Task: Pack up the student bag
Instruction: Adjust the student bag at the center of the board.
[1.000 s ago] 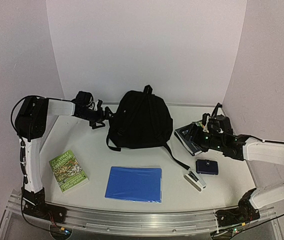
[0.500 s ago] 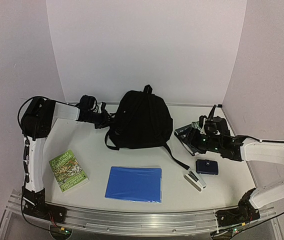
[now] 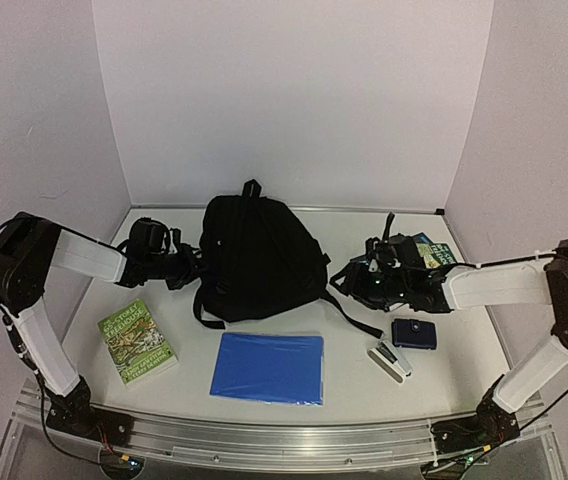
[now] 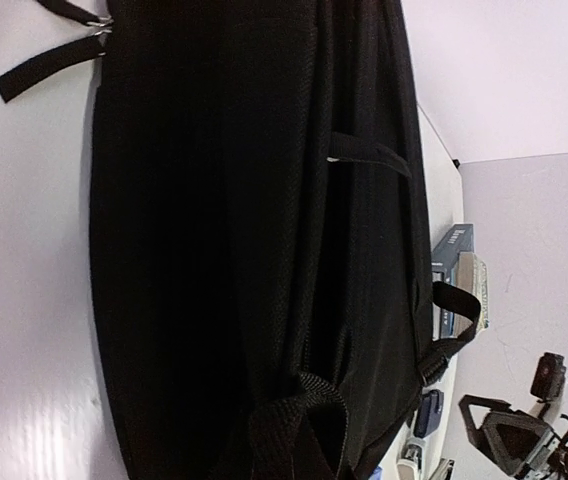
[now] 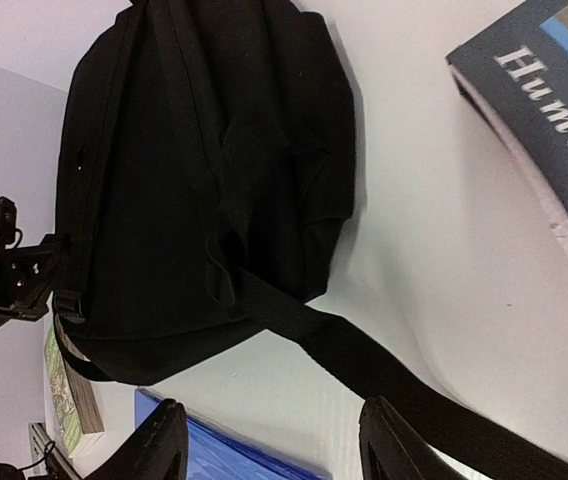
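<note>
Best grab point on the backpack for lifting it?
Probably the top loop handle: it stands clear at the backpack's far end, so come from above and pinch across the webbing. The body is slack cloth lying flat, no firm edge.

Black soft fabric backpack (image 3: 254, 255), lying flat on the white table (image 3: 444, 370), in the middle of its far half. The loop handle (image 3: 252, 186) points toward the back wall and the wider base faces the near edge. One shoulder strap (image 3: 356, 316) trails loose across the table, rightward from the base.
</note>
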You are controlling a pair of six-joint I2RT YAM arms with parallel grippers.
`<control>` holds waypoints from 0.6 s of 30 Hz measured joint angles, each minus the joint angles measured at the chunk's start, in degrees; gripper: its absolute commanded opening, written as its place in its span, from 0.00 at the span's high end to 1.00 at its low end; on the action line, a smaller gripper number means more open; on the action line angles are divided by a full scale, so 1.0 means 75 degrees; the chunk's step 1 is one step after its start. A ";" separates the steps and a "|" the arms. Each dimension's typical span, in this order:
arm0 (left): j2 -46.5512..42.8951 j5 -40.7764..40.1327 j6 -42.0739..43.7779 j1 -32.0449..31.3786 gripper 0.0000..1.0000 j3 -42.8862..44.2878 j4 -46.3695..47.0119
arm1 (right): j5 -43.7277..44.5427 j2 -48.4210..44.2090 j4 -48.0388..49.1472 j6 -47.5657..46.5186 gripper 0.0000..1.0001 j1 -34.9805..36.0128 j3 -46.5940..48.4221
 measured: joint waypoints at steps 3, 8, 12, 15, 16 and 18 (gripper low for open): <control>-0.0616 -0.0527 -0.0370 -0.0547 1.00 -0.0279 -0.0104 | -0.0211 0.0649 0.0274 0.0114 0.42 0.0171 0.0258; -0.1377 -0.1242 -0.0683 -0.1266 1.00 -0.0300 -0.0623 | -0.0537 0.1474 0.0756 0.0411 0.30 0.0480 0.0531; -0.1617 -0.1464 -0.0685 -0.1339 1.00 -0.0297 -0.1082 | -0.0628 0.1873 0.0980 0.0567 0.34 0.0693 0.0716; -0.1628 -0.1560 -0.0624 -0.1332 1.00 -0.0292 -0.1403 | -0.0654 0.2118 0.1140 0.0688 0.44 0.0820 0.0856; -0.1628 -0.1590 -0.0588 -0.1326 1.00 -0.0289 -0.1491 | -0.0657 0.2216 0.1186 0.0722 0.50 0.0848 0.0909; -0.1628 -0.1630 -0.0515 -0.1319 1.00 -0.0270 -0.1651 | -0.0621 0.2396 0.1279 0.0823 0.59 0.0875 0.0971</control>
